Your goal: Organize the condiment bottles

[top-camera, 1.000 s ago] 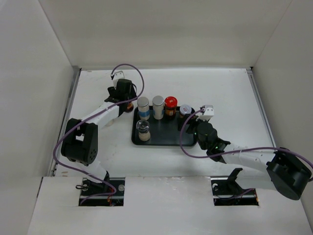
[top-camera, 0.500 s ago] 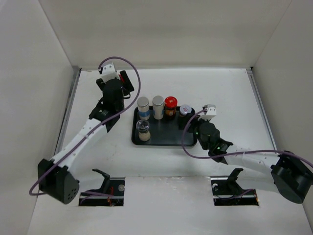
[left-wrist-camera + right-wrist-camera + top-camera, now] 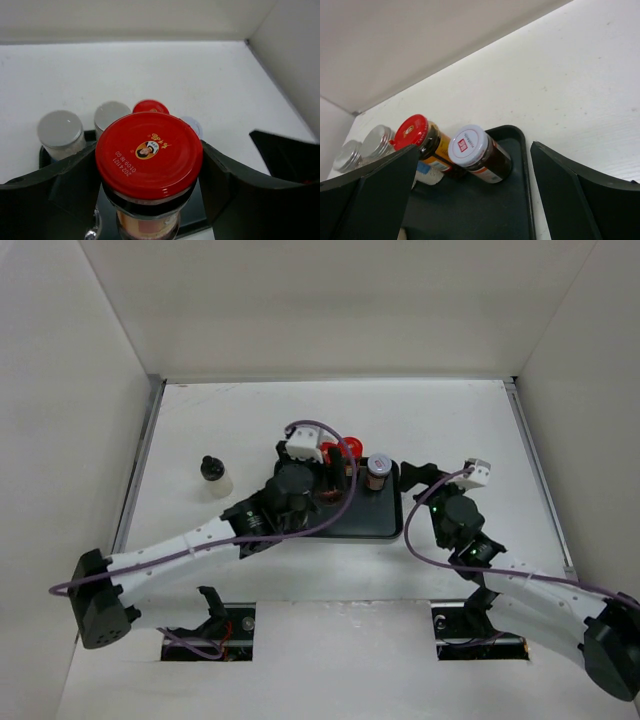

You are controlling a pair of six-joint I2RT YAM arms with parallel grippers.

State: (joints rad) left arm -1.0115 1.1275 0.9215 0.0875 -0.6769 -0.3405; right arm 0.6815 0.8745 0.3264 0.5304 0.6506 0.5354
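Top view: a black-capped bottle (image 3: 213,476) stands on the counter (image 3: 220,420), left of the tray (image 3: 375,517).

Left wrist: the left claw (image 3: 150,167) grips a red-lidded jar (image 3: 149,150) over the tray.

Right wrist: the right claw (image 3: 475,148) gapes wide and empty, facing a white-lidded jar (image 3: 485,160) on the tray.

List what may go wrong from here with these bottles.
1. The left fingers hold a red-lidded jar close to the silver-capped cylinders and a second red-lidded jar; lowering it may knock them over.
2. The open right fingers sit beside the tray edge, near the white-lidded jar; a forward move may shove either.
3. The black-capped bottle stands alone off the tray and may be forgotten.
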